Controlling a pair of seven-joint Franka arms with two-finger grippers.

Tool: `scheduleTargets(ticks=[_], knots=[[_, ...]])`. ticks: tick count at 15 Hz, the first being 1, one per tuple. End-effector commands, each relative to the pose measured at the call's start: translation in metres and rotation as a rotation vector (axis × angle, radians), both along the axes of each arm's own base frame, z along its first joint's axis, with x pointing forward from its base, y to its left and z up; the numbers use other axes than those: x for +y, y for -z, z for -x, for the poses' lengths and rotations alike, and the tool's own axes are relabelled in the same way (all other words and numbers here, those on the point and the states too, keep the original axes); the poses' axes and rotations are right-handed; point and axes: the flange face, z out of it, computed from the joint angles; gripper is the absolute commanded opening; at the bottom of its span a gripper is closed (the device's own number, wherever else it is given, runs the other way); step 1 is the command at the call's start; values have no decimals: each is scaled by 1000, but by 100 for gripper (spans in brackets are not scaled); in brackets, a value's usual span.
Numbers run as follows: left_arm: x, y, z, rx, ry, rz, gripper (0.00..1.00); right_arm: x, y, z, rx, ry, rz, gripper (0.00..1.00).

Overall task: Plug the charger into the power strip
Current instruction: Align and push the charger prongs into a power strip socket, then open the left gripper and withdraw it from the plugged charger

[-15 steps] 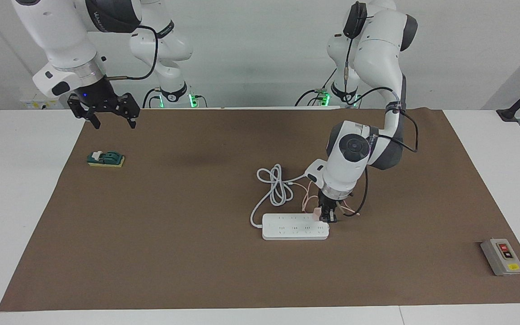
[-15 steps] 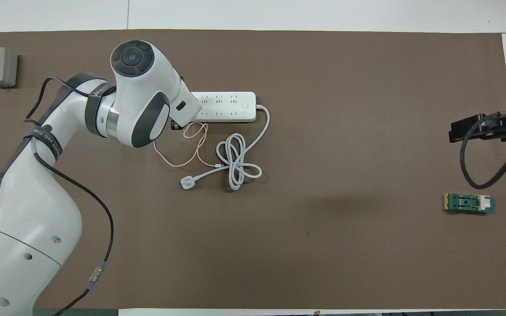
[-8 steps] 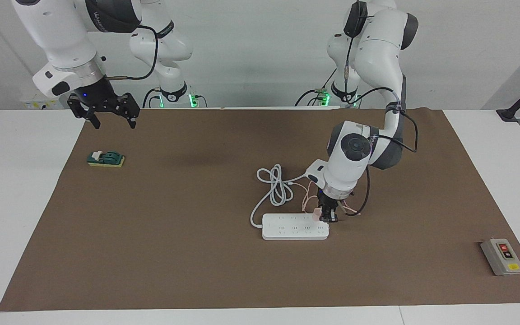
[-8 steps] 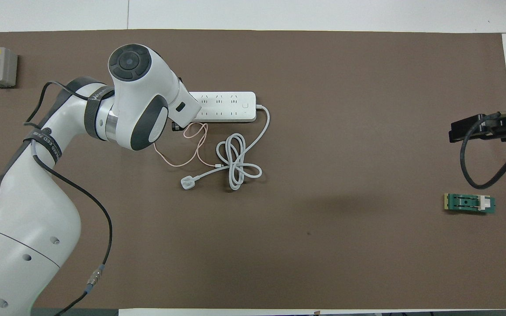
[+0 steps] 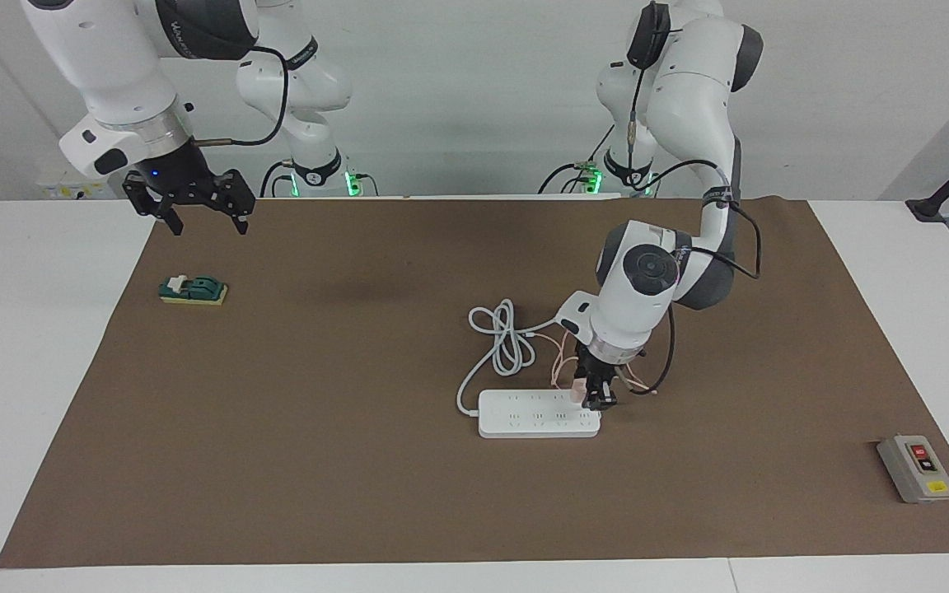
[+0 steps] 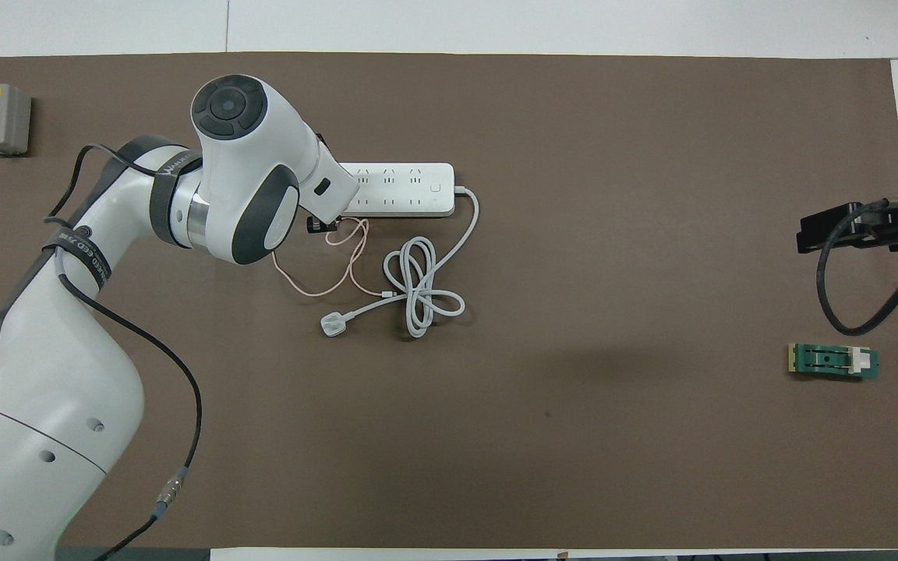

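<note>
The power strip [image 5: 536, 414] lies flat on the brown mat; it also shows in the overhead view [image 6: 410, 189]. My left gripper [image 5: 594, 397] points down over the strip's end toward the left arm's end of the table. It is opening at the pale-pink charger [image 5: 577, 387], which sits right at the strip's top. I cannot tell whether its prongs are in a socket. The thin pink cable [image 6: 340, 265] loops on the mat nearer to the robots. In the overhead view the left arm hides the charger. My right gripper [image 5: 203, 218] waits open, high over the mat's corner.
The strip's thick white cord [image 6: 418, 288] is coiled nearer to the robots and ends in a white plug [image 6: 334, 325]. A grey button box [image 5: 917, 468] stands at the left arm's end. A green part on a yellow block [image 5: 193, 290] lies under the right gripper.
The left arm's gripper has opened further, while it stays with the charger at the strip's end. The right arm has not moved.
</note>
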Motion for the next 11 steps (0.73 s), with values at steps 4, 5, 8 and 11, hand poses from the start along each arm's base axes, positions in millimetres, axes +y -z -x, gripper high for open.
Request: scheduleTargets(ticks=[4, 5, 8, 11], knots=[[12, -89, 21, 23, -239, 57, 100, -1, -2, 5, -7, 16, -16, 100], [14, -110, 29, 26, -259, 49, 100, -1, -2, 5, -7, 16, -16, 100], [38, -164, 58, 103, -424, -12, 100, -2, -2, 5, -7, 18, -16, 100], [76, -229, 84, 96, -546, -30, 100, -1, -2, 5, -7, 16, -16, 100]])
